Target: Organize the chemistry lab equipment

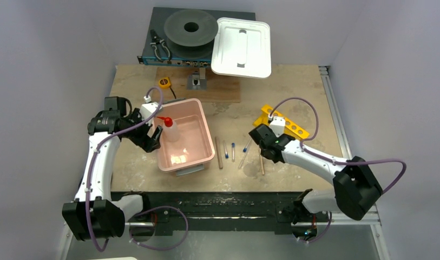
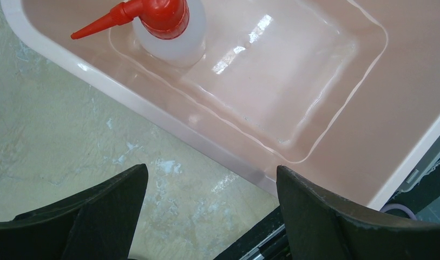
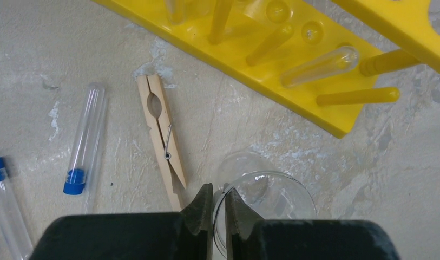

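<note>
The yellow holed rack (image 1: 296, 129) lies right on the worktop (image 1: 293, 81). Left, we see the squeeze bottle (image 2: 171, 32) upright in the pink tub (image 2: 169, 116), the left pincer (image 2: 211, 172) apart beside its rim. The right pincer (image 3: 217, 196) is clamped on the clear round beaker (image 3: 280, 201), near blue-capped tubes (image 3: 85, 141) and a wooden peg (image 3: 163, 135).

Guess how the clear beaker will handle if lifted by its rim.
Likely light and stiff: the beaker is thin, clear and deep. Probably slippery and brittle, as only its thin rim sits between the right fingers. May tilt from that edge pinch.
</note>
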`<state>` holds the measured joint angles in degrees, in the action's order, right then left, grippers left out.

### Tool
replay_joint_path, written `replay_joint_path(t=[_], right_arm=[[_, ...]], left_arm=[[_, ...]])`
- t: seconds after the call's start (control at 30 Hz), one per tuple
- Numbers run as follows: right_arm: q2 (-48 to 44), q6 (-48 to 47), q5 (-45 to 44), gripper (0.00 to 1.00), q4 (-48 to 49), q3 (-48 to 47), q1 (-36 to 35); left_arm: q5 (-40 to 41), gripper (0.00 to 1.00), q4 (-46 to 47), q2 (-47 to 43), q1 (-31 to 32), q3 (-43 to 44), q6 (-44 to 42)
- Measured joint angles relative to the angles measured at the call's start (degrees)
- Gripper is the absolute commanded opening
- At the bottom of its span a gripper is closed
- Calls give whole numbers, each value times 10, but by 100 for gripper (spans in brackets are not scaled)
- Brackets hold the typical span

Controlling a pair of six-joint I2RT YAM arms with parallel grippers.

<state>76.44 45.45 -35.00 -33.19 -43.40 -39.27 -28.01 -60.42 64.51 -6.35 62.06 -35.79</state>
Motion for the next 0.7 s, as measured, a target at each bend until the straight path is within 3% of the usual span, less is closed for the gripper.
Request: replay_joint_path(t=[0.2,0.37,0.53,0.7], right_arm=[[-45,-7,-33,0,-42,-28,0],[-66,-43,-54,0,-72,-150,-24],[7,-80,-73,0,-86,-355,-131],[137,-131,-30,0,-59,-512,-205]], left_arm=[[2,89,0,0,0,-2,0],[-7,90,-6,0,-2,1,3],[-32,90,-21,7,-17,31,16],[-53,90,-26,13,-40,53,21]])
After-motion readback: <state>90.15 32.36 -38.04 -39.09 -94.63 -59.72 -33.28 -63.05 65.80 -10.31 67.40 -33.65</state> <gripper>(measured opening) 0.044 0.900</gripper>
